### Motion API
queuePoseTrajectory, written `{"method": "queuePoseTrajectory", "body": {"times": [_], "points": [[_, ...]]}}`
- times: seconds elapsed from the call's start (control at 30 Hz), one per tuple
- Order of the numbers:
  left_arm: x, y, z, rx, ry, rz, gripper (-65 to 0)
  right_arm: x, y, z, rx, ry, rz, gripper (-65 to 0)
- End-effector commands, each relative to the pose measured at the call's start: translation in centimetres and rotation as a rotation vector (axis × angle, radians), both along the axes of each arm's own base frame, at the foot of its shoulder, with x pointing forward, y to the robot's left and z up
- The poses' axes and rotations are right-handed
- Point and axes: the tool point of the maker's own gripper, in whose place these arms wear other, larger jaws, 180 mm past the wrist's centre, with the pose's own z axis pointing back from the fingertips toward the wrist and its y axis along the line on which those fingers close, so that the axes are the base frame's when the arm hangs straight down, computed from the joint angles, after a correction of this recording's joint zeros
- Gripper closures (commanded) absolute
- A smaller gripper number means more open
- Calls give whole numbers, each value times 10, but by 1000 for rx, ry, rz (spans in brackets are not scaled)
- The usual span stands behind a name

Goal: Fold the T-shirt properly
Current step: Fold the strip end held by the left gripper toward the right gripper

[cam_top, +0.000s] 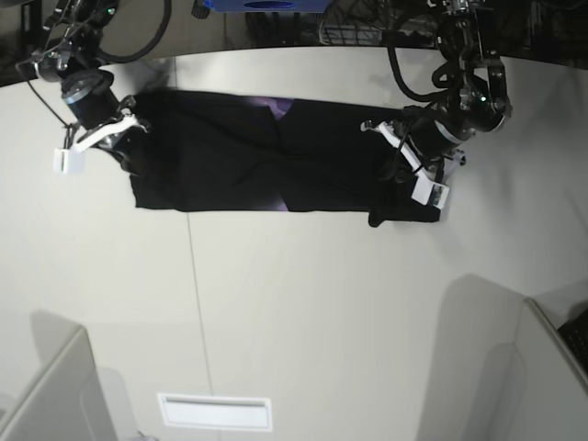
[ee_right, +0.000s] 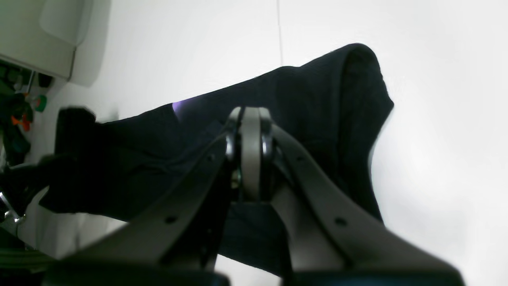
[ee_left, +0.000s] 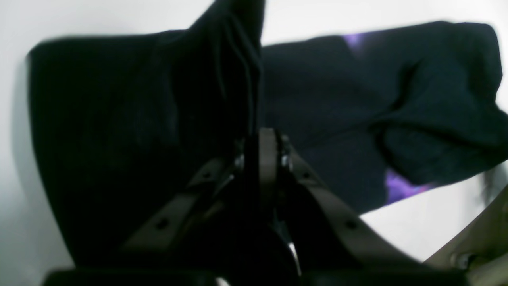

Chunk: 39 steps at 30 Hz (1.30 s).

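We are holding the T-shirt [cam_top: 248, 165], stretched across the worktop [cam_top: 322, 303], with only left fingers clamped on one end; uneven pulling could skew the fold.

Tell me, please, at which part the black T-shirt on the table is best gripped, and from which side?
Probably at its two short ends. The T-shirt lies as a long flat band across the white table, so each end edge gives a firm pinch from outside. The left gripper and right gripper already stand closed at those ends, cloth bunched at the left one only.
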Motion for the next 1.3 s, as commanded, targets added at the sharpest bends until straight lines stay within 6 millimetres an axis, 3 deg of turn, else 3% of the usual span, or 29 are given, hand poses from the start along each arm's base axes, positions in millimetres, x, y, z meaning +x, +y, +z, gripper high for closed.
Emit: {"method": "queuePoseTrajectory", "body": {"times": [0.0,0.2,0.63,0.8,1.27], "points": [[6,-5,8,-22,-27,7,0,5,-2,12,0,-46,-3,0],[11,-31,10,-55,-16,-29,0,5,-2,12,0,-46,-3,0],[8,-32,8,-50,-3,-39,0,5,-2,12,0,-47,-3,0],[2,-51,7,-64,5,-95,0,5,-2,12,0,-46,-5,0],[1,-46,-3,-60,35,-80,0,4,-2,11,1,-42,-7,0]]}}
